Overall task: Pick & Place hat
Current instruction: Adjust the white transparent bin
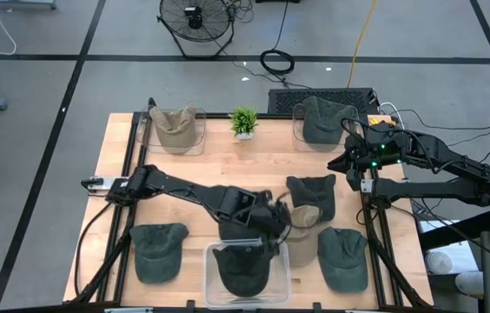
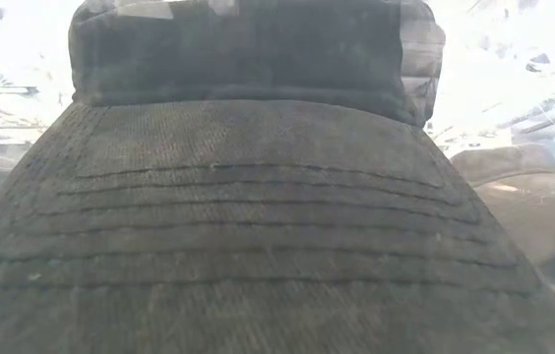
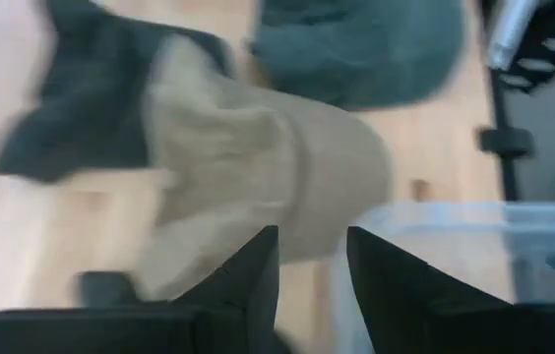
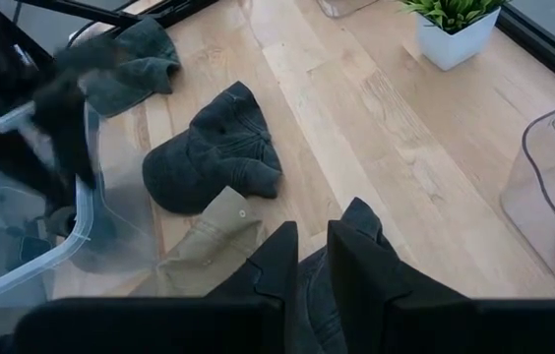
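Note:
A tan hat [image 1: 307, 216] lies on the wooden table, right of centre, partly over a dark green hat [image 1: 312, 189]. My left gripper [image 1: 281, 224] is partly closed just left of it, above the far right corner of the clear bin [image 1: 210, 287]. In the left wrist view the tan hat [image 3: 258, 167] fills the space beyond my left gripper [image 3: 312, 261]. A dark hat [image 1: 245, 269] rests inside the bin and fills the low view [image 2: 258, 226]. My right gripper [image 1: 349, 163] waits shut near the table's far right, above a dark hat in its wrist view [image 4: 313, 258].
More dark green hats lie at near left [image 1: 158, 252], near right [image 1: 342, 256] and centre [image 4: 214, 152]. Two clear bins stand at the far edge, one with a tan hat [image 1: 175, 130], one with a dark hat [image 1: 323, 122]. A small potted plant [image 1: 243, 122] stands between them.

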`<action>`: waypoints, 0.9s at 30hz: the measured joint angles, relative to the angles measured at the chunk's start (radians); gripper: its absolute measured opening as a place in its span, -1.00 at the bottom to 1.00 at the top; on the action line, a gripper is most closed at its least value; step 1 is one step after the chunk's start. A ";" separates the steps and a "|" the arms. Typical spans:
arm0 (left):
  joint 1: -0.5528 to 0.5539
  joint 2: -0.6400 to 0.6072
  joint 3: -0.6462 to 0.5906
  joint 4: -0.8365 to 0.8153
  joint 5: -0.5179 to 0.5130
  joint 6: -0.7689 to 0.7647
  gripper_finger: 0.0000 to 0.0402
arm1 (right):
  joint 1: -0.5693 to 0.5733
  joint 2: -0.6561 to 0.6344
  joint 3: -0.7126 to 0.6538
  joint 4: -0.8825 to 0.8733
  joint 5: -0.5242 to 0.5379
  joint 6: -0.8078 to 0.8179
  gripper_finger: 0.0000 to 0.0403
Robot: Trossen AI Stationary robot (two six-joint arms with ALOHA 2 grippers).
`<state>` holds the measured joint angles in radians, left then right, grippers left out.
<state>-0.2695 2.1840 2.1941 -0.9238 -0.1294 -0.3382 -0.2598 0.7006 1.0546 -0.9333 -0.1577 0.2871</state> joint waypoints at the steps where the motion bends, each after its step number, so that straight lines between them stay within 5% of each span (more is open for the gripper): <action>1: 0.007 -0.007 0.000 -0.027 -0.028 -0.008 -0.35 | 0.000 0.000 0.000 -0.001 0.000 0.000 -0.75; 4: 0.029 -0.010 0.002 -0.124 -0.081 -0.012 -0.35 | 0.000 0.000 0.000 0.000 0.000 0.007 -0.75; 11: 0.053 0.040 0.000 -0.152 0.084 0.022 -0.35 | 0.000 0.000 0.000 0.000 -0.001 0.034 -0.75; 21: 0.006 0.040 0.000 -0.097 0.181 0.090 -0.35 | 0.000 -0.002 0.000 -0.001 -0.003 0.042 -0.75; 27: 0.004 0.040 0.000 -0.104 0.097 0.099 -0.35 | 0.000 -0.002 0.000 -0.001 -0.004 0.043 -0.75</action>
<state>-0.2652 2.2242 2.1941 -1.0275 -0.0320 -0.2388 -0.2599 0.6983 1.0546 -0.9340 -0.1613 0.3297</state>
